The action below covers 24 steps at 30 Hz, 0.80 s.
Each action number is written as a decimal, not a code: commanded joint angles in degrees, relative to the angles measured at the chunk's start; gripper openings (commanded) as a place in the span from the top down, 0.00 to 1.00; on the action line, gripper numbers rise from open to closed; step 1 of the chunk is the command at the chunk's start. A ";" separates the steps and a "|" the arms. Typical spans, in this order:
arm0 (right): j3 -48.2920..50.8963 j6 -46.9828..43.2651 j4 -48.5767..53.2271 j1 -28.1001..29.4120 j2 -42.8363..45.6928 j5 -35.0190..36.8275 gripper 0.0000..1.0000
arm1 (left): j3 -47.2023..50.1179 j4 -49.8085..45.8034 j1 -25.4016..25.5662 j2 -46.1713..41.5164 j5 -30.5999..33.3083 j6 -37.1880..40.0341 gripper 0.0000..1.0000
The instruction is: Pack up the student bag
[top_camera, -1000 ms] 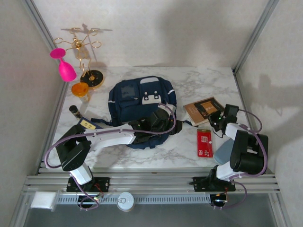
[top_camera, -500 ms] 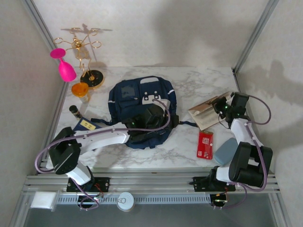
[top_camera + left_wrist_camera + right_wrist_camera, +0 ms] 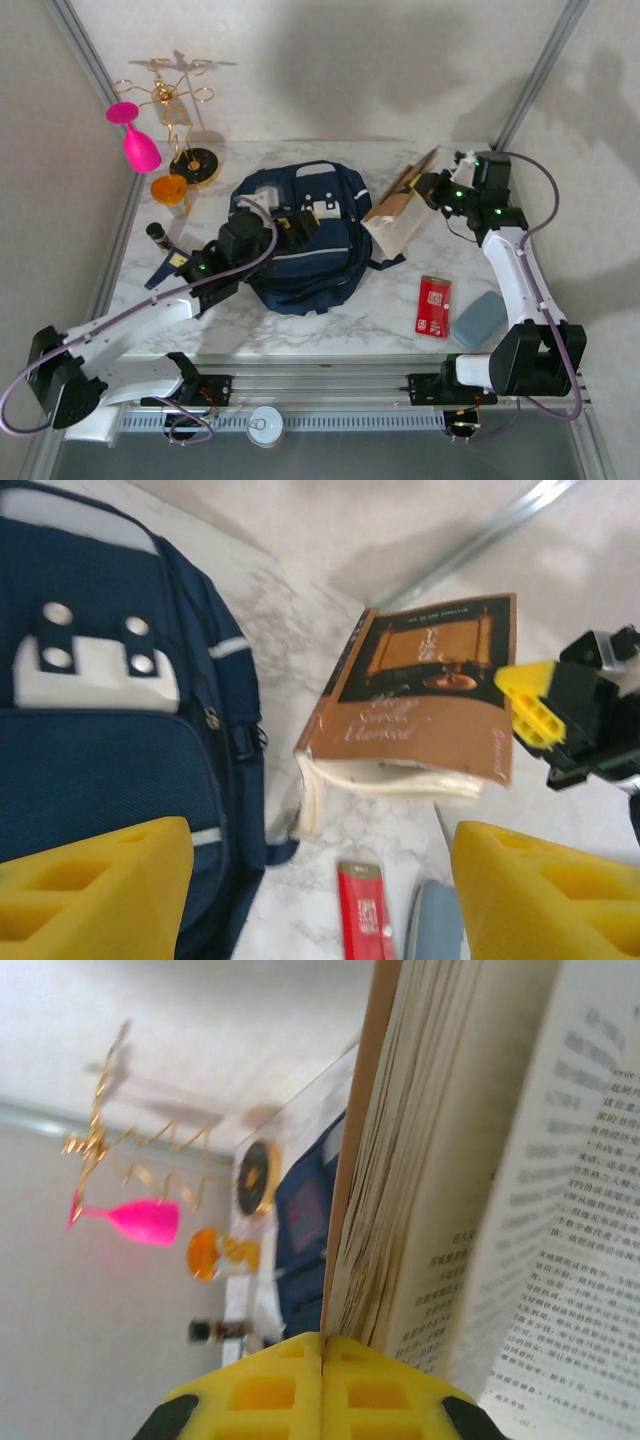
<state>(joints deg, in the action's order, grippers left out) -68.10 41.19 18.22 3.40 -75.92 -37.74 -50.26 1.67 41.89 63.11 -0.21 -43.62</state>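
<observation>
While the student bag (image 3: 300,265) lies flat at the centre of the marble table (image 3: 385,315), the left gripper (image 3: 293,223) sits over its upper half. The gripper's yellow fingers (image 3: 95,890) are spread wide with nothing between them. At upper right, the right gripper (image 3: 430,188) pinches a brown book (image 3: 398,208) between closed fingers. The book is held tilted just beside the bag's right edge, with its pages fanning loose. A red packet (image 3: 433,305) and a grey-blue block (image 3: 479,318) lie at lower right.
</observation>
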 commanded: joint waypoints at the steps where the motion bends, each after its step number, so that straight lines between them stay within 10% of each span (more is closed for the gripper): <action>1: -4.41 0.58 -0.65 5.95 -2.89 -6.27 1.00 | 3.07 -2.97 -3.05 -4.55 0.21 -3.48 0.29; 8: -9.59 2.37 -5.74 19.04 -16.17 -10.27 1.00 | 9.24 -5.43 -10.76 -10.74 -0.93 -8.45 0.25; 15: -6.85 -2.37 -4.43 20.60 -25.00 -6.85 1.00 | 14.44 -3.64 -15.17 -10.26 -5.51 -9.40 0.24; 24: -7.24 -11.84 9.57 20.45 -21.71 11.85 0.46 | 11.41 2.63 -15.17 7.35 -14.38 -4.92 0.29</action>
<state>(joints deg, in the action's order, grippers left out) -75.31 33.87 21.85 23.99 -101.14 -36.75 -36.36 0.97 26.89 67.16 -9.87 -50.76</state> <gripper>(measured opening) 0.502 0.715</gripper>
